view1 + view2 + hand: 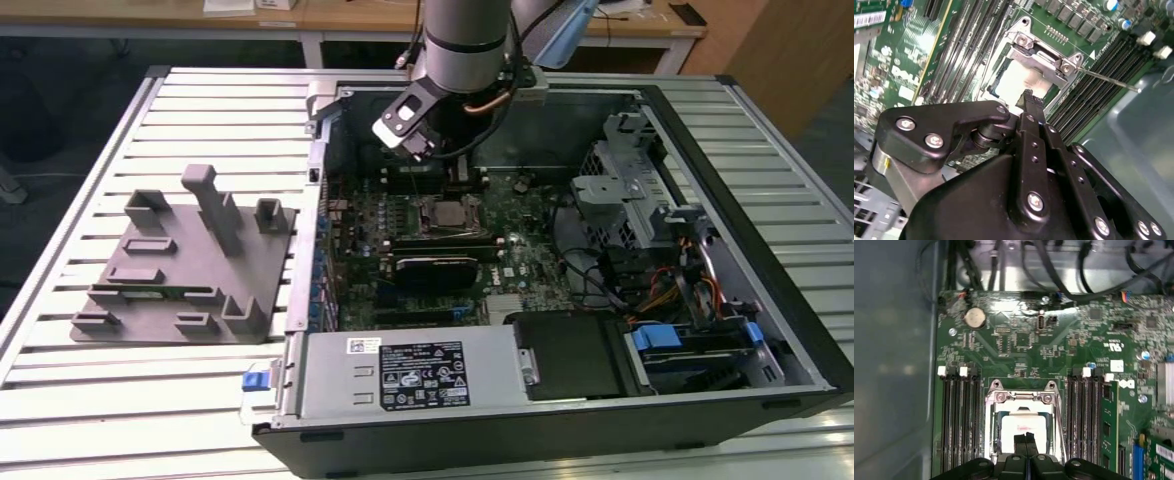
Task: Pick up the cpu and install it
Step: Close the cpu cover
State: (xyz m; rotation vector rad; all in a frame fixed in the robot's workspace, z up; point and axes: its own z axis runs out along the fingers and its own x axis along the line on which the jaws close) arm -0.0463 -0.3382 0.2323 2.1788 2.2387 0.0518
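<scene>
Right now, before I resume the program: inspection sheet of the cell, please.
Surface: slatted metal table carrying an open computer case.
Job's things: cpu lies inside the metal frame of the motherboard socket.
Clutter: grey fixture block on the table, at the exterior view's left of the case.
Grippers: pincer over the cpu, fingers together, nothing between them; cannot tell whether it touches the cpu.
Cables: coloured wires inside the case at the exterior view's right; black cables past the board's edge in the first wrist view.
Surroundings: wooden desks behind the table.
</scene>
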